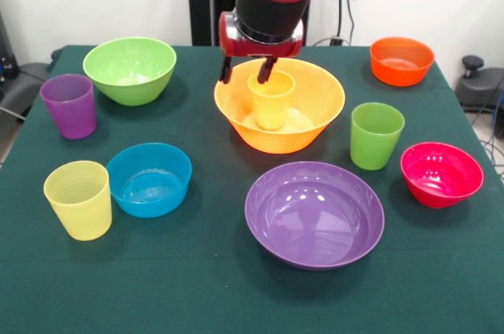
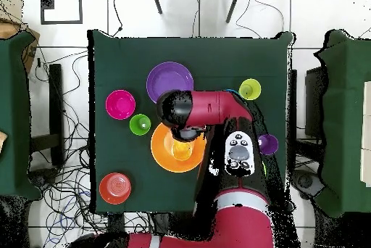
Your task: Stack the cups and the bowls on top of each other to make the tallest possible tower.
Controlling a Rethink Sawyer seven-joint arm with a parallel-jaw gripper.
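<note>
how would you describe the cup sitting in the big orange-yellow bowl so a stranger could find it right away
Start at the large orange-yellow bowl in the middle of the green table, under the robot's gripper. The orange cup stands upright inside it, one gripper finger just above its rim. It is the only cup in a bowl; the purple, pale yellow and green cups stand on the cloth.

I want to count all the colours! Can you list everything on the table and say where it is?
Seen from the front:
Bowls: six. Large orange-yellow bowl centre; purple bowl in front of it; green bowl back left; blue bowl front left; orange-red bowl back right; pink-red bowl right.
Cups: four. Orange cup standing inside the orange-yellow bowl; purple cup left; yellow cup front left; green cup right.
Table: one, dark green cloth.
Gripper: one, open, at the orange cup's rim.
</note>
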